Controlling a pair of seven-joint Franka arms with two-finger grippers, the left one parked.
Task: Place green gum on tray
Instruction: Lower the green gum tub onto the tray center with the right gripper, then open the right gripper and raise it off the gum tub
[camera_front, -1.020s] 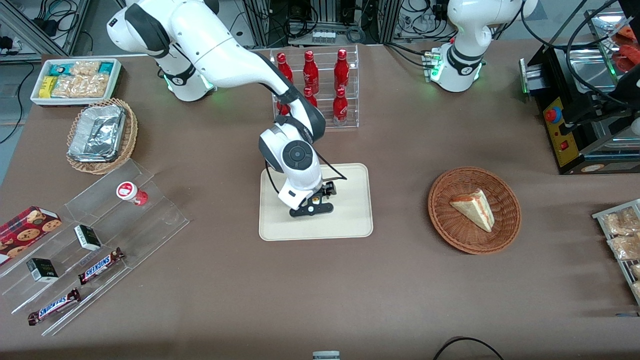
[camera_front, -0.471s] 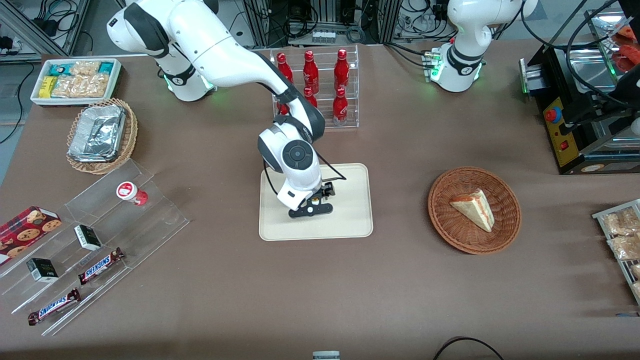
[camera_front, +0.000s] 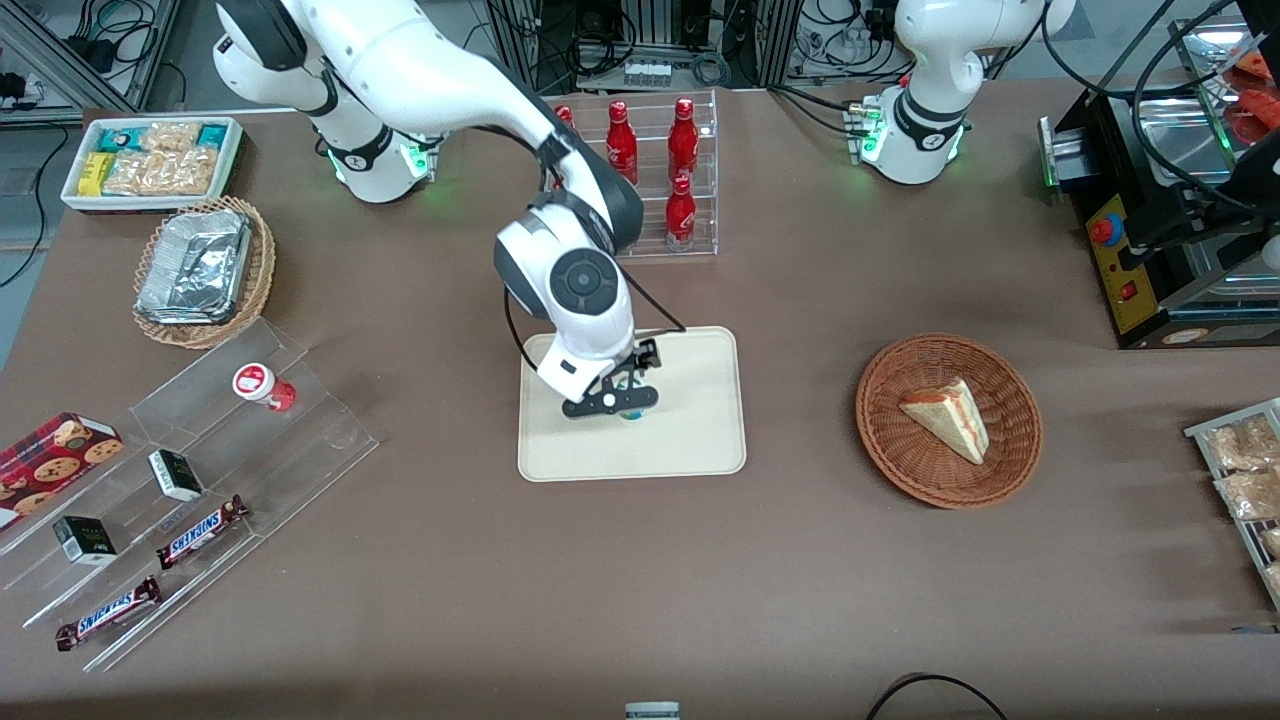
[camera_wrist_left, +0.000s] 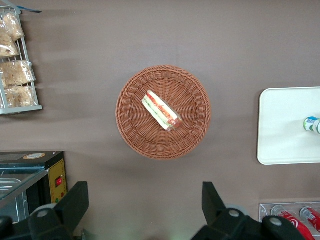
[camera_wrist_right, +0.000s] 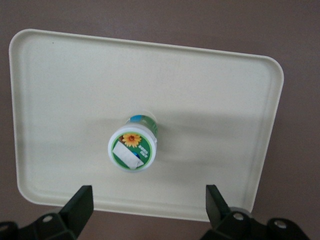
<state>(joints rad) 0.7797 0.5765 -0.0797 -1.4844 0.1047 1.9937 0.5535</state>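
green gum (camera_wrist_right: 132, 148) upright on tray (camera_wrist_right: 60, 75), gripper (camera_wrist_right: 147, 210) wide apart above it.

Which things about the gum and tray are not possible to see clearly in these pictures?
- Front view: the gum is mostly hidden under the open end effector.
- Left wrist view: the tray and gum are cut off by the picture's edge.
- Right wrist view: the lid hides the gum's label; the lid print is too small to read.

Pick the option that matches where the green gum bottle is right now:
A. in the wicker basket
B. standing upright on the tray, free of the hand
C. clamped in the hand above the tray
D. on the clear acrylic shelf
B: the green gum bottle stands upright on the tray, with the open hand above it and its fingers clear of the bottle.
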